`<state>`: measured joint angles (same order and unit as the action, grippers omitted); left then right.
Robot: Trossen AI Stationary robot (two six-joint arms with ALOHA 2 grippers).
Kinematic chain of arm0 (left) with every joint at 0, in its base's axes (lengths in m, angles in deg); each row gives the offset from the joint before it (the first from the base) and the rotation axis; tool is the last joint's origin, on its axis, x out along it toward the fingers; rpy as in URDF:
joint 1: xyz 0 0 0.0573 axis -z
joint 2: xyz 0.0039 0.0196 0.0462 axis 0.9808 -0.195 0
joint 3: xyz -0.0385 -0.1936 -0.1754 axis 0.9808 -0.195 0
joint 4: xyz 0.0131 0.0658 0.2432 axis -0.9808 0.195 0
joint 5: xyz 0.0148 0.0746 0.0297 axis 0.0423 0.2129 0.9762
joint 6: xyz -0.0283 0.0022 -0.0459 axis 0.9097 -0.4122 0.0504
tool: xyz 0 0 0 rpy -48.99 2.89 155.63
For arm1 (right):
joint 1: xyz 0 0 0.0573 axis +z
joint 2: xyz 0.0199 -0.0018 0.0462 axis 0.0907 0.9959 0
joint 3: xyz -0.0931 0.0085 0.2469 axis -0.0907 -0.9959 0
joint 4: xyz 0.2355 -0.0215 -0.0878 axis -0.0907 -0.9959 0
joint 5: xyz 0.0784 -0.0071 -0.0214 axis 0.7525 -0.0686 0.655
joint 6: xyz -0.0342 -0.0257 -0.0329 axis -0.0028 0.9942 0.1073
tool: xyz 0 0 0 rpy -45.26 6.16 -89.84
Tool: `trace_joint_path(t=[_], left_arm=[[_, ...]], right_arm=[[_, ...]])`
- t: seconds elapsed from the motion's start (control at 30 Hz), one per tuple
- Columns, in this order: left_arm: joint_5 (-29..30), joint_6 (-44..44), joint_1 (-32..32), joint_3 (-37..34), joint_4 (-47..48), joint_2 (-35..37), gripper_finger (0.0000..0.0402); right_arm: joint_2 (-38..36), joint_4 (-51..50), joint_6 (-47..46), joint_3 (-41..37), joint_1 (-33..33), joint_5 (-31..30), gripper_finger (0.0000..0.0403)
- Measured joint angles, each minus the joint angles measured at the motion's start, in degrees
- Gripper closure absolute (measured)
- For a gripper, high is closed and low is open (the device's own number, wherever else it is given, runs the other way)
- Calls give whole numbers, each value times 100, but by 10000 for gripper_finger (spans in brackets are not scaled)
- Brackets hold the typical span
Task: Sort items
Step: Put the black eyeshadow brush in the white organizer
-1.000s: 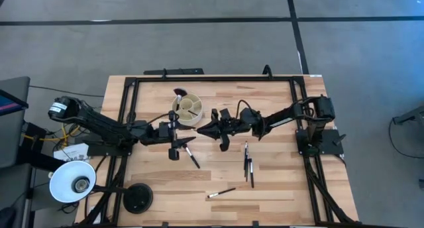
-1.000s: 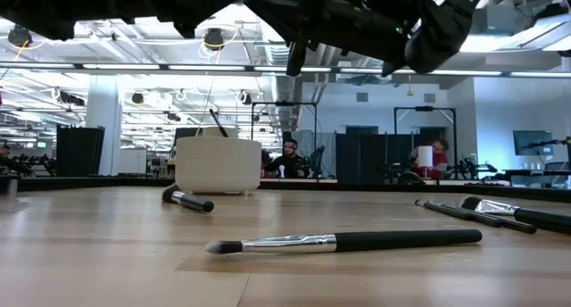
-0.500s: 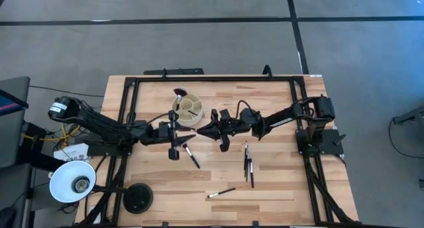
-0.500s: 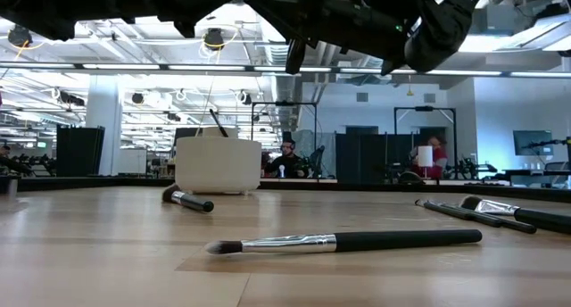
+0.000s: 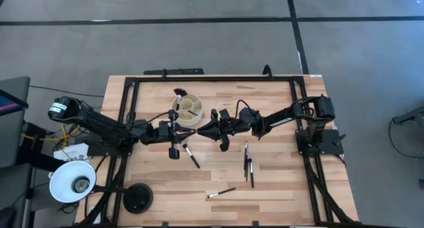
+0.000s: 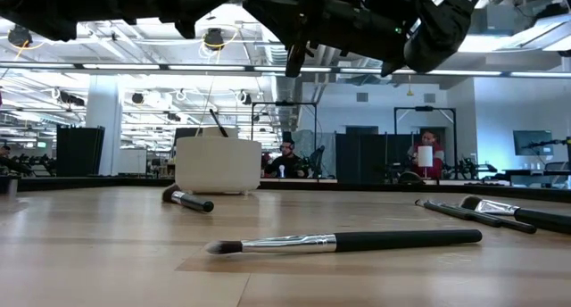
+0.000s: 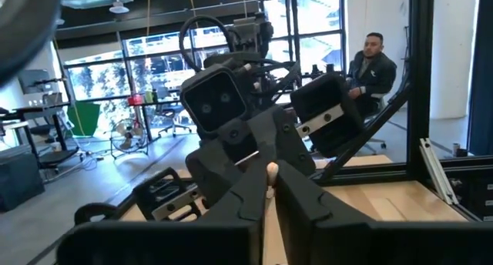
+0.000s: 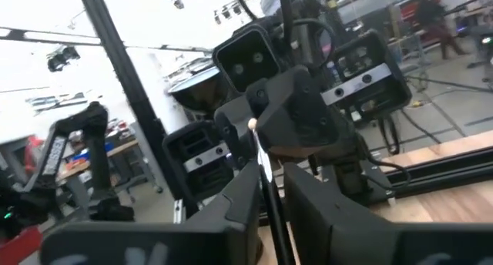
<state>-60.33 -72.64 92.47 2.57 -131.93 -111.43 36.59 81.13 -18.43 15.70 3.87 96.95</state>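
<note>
High view: left claw (image 5: 187,131) grasping one thin brush (image 8: 267,189) above table (image 5: 278,181), right claw opening around it.

Pale wood table (image 5: 278,181), cream cup (image 5: 188,109), black-handled brushes (image 5: 248,163) with silvery ferrules, white lamp (image 5: 71,181)

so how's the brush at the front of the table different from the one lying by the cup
The front brush has a pale pointed tip; the brush by the cup has a darker, blunt one. The front brush lies almost crosswise, the brush by the cup diagonally. Both lie flat, dark-handled.
</note>
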Motion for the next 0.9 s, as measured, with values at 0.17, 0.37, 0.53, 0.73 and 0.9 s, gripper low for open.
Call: trace_joint_path(t=[0.17,0.37,0.53,0.73,0.9], left_arm=[[31,9,91,0,34,0,390],[602,120,97,2,304,4,387],[1800,120,98,2,816,3,390],[2889,90,98,2,910,106,390],[3477,351,265,4,1554,432,388]], right_arm=[[-31,-2,-5,0,-237,492,310],[-471,-375,32,0,-636,593,267],[-1170,-2160,904,0,-892,576,239],[-1593,-4534,1301,2,-713,522,227],[-1550,-5498,1299,0,-300,-65,232]])
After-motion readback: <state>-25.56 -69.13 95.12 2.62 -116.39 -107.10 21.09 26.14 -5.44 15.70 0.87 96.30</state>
